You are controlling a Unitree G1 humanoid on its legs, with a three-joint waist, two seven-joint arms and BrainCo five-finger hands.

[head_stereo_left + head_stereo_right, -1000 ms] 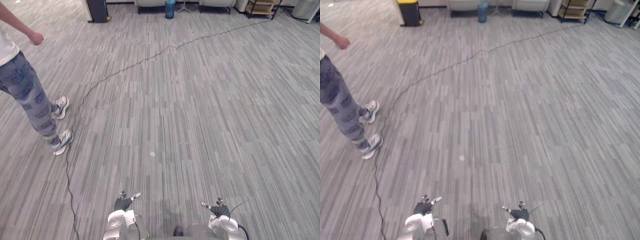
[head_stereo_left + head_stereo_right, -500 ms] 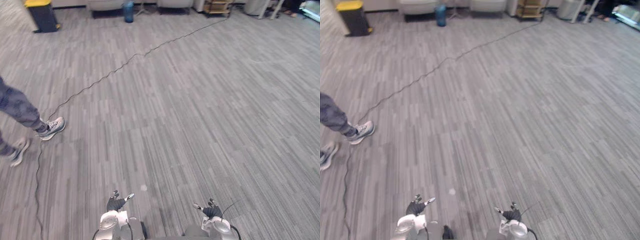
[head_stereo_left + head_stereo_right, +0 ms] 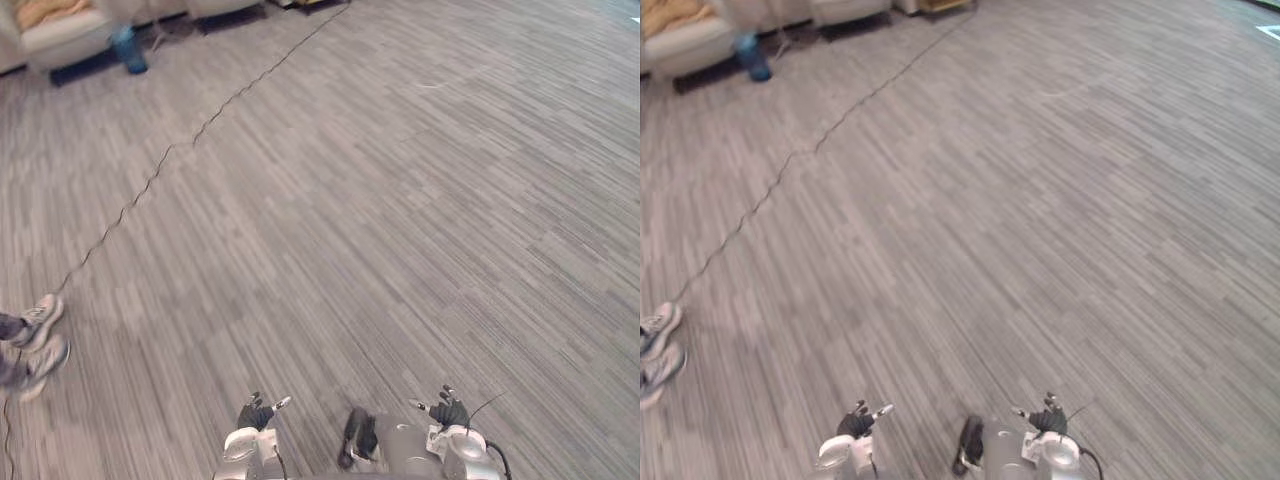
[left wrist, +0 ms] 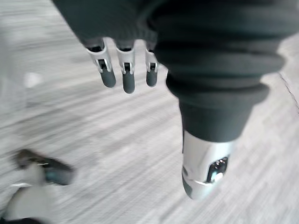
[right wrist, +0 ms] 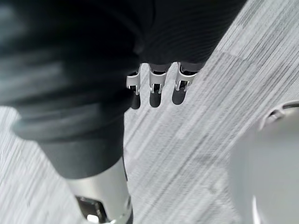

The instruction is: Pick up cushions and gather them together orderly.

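Hanging over the grey floor (image 3: 400, 200), my left hand (image 3: 256, 413) and my right hand (image 3: 450, 411) are both loosely open and empty.

The floor (image 3: 400, 200) spreads out before me. Far to the left stands a seat (image 3: 62, 35) with what looks like a cushion (image 3: 45, 10) lying on it, and a second seat (image 3: 848, 10) stands to its right. A container (image 3: 124, 48) stands on the floor before the first seat's right end. A cable (image 3: 150, 180) runs over the floor from the far middle to the near left, past a person's shoes (image 3: 35, 338) at the left edge. My left hand (image 3: 257, 412) and right hand (image 3: 447, 410) are at the near edge, apart.
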